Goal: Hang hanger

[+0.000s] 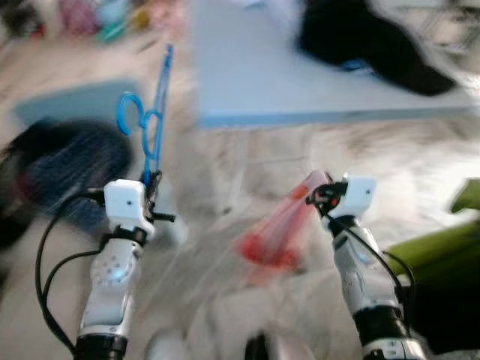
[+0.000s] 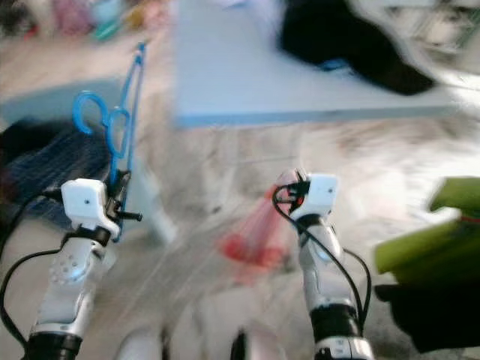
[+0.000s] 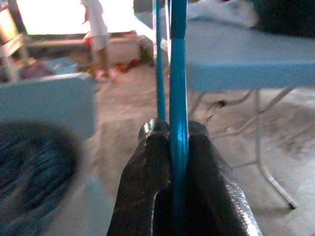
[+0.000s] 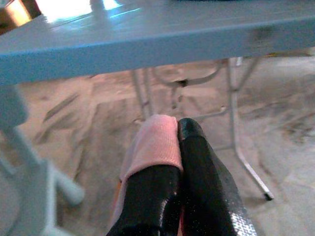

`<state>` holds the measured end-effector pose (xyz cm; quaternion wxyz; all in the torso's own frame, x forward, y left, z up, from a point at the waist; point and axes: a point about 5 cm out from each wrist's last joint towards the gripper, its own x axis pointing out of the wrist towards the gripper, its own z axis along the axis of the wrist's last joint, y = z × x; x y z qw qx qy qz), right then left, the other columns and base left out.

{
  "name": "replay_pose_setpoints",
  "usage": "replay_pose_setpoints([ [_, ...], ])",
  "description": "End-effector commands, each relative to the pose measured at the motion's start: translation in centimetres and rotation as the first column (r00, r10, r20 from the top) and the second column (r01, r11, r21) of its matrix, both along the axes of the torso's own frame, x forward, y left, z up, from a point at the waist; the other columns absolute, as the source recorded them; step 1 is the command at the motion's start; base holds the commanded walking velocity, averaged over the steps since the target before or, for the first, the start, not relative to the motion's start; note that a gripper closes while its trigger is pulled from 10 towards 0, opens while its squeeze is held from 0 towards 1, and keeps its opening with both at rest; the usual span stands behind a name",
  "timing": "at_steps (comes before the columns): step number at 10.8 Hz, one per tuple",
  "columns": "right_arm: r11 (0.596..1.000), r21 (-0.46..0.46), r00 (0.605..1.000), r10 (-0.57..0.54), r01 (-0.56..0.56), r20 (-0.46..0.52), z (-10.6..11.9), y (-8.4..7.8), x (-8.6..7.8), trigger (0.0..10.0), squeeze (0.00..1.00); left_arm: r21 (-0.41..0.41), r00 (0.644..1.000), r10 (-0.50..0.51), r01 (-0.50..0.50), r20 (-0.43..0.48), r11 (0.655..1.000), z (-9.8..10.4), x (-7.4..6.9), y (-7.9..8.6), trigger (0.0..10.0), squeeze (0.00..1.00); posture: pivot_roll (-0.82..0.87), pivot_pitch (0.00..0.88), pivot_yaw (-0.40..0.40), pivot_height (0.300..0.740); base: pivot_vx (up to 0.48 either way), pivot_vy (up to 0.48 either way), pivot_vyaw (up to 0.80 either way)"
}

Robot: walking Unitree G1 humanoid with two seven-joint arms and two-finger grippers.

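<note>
Carrying: blue hanger [image 1: 154, 112] pinched upright in left end effector [image 3: 178, 135], left of the far table [image 1: 255, 82].
Axis: hanger's length rises away from the fingers, hook at mid-height.
Right end effector [image 4: 177, 125]: pressed together on something pink-red [image 1: 281, 225].
Rail: none discernible, views blurred.

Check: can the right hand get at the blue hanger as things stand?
Probably not. The right hand is shut on a pink cloth, so it has no free grip. The blue hanger is clamped in the left hand, off on the robot's left side. The views are blurred.
</note>
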<state>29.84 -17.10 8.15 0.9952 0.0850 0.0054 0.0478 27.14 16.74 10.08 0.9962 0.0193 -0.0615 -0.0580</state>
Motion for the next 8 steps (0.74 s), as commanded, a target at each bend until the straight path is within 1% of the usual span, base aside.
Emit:
replay_pose_setpoints([
  [1,1.0,-0.005,0.999,-0.03,0.031,0.01,0.3,-1.0,0.0,10.0,0.0,-0.008,0.999,-0.032,0.032,0.015,0.999,0.2,0.0,-1.0,10.0,0.0,0.05,0.12,-0.068,0.74,0.48,0.0,0.0],
  [2,0.999,-0.013,0.999,-0.033,0.033,0.021,0.7,-0.9,0.1,10.0,0.0,0.0,0.999,-0.036,0.036,0.022,0.999,0.3,0.1,-1.1,10.0,0.0,0.06,0.12,-0.068,0.74,0.48,0.0,0.0],
  [3,0.996,-0.084,0.999,-0.036,0.039,0.041,1.0,-0.8,0.3,10.0,0.0,0.004,0.999,-0.036,0.036,0.03,0.999,0.6,0.1,-1.1,10.0,0.0,0.06,0.12,-0.068,0.74,0.48,0.0,0.0],
  [4,0.999,-0.03,0.999,0.036,-0.035,0.025,0.8,-0.2,0.3,10.0,0.0,0.013,0.999,-0.024,0.024,0.041,1.0,0.8,0.3,-1.1,10.0,0.0,0.06,0.118,-0.069,0.74,0.371,0.0,0.0],
  [5,0.999,-0.009,0.999,-0.039,0.039,-0.009,0.5,-0.6,0.5,10.0,0.0,0.017,0.999,-0.005,0.004,0.039,1.0,0.9,0.5,-1.1,10.0,0.0,0.06,0.115,-0.07,0.74,0.0,0.0,0.0],
  [6,0.999,-0.027,1.0,-0.024,0.024,0.007,0.7,-0.5,0.6,10.0,0.0,0.024,0.999,-0.001,0.0,0.038,1.0,0.8,0.5,-1.0,10.0,0.0,0.06,0.114,-0.069,0.74,0.0,0.0,0.0],
  [7,0.998,-0.069,1.0,0.004,-0.003,0.014,0.8,-0.2,0.6,10.0,0.0,0.024,0.999,-0.002,0.001,0.038,1.0,0.8,0.5,-0.9,10.0,0.0,0.06,0.114,-0.069,0.74,0.0,0.0,0.0],
  [8,0.998,-0.059,0.999,0.031,-0.03,0.012,0.7,0.1,0.5,10.0,0.0,0.028,0.999,-0.005,0.004,0.04,1.0,0.8,0.5,-0.9,10.0,0.0,0.06,0.114,-0.069,0.74,0.0,-0.379,0.0],
])
